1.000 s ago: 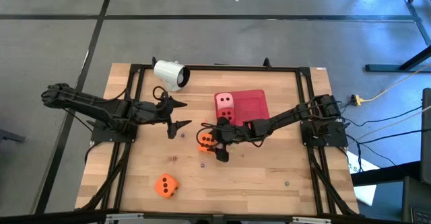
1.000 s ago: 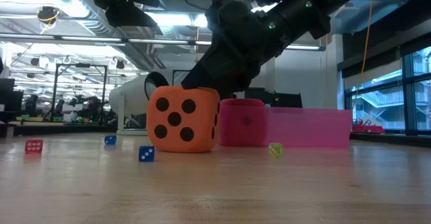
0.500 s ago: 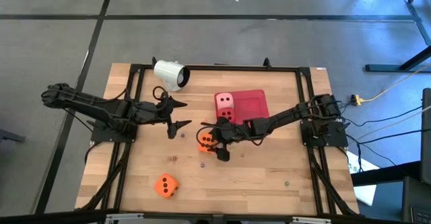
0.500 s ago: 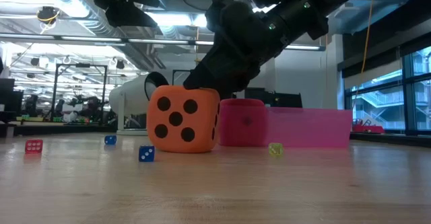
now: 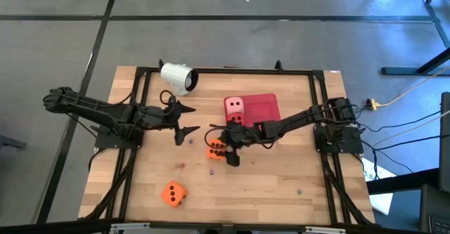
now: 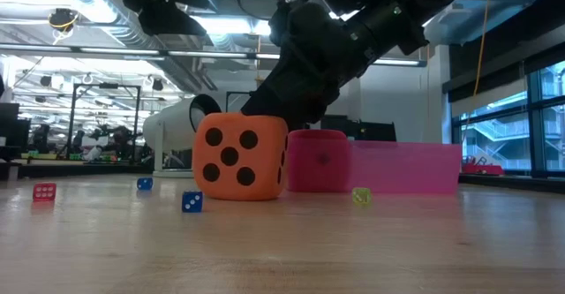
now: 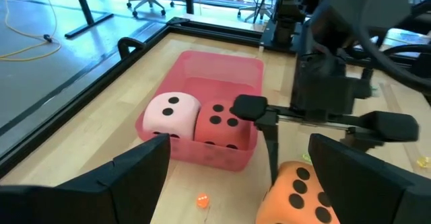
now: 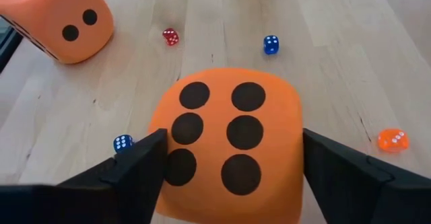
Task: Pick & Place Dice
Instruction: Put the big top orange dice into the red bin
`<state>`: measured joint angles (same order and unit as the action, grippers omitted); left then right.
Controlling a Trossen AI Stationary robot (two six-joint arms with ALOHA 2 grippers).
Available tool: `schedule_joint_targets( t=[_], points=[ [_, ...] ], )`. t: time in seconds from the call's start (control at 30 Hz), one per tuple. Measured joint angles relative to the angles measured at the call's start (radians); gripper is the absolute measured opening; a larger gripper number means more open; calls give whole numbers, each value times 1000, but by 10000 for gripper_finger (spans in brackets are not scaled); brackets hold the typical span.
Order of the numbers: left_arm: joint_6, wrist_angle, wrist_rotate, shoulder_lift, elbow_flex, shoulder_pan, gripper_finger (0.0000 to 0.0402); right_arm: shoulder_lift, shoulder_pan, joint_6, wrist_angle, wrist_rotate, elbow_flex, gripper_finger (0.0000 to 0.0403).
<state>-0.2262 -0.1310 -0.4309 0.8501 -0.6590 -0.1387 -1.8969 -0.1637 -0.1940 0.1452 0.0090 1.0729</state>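
Pink die (image 5: 233, 105) and red die (image 5: 238, 118) in tray; two orange dice (image 5: 216, 149) (image 5: 173, 193) on table.

You've got a white lamp-like thing standing on its base near the surface's (image 5: 281, 185) far left corner, a pink tray (image 5: 264, 107) mid-surface, and tiny red (image 6: 44, 192) and blue (image 6: 192, 202) dice scattered about

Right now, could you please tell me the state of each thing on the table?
Pink die: in the tray.
Red die: in the tray, beside the pink one.
Near orange die: on the table, between the right gripper's fingers.
Far orange die: loose on the table.
White lamp-like thing: upright on its base.
Left gripper: open, empty.
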Motion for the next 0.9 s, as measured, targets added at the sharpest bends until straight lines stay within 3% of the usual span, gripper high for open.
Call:
schedule_joint_targets(
  t=[0.27,0.9],
  points=[
    [1,0,83,0,0,0,347,15,1,4,-11,-2,-2,311],
    [2,0,85,0,0,0,347,23,1,27,-27,-28,-2,316]
  ],
)
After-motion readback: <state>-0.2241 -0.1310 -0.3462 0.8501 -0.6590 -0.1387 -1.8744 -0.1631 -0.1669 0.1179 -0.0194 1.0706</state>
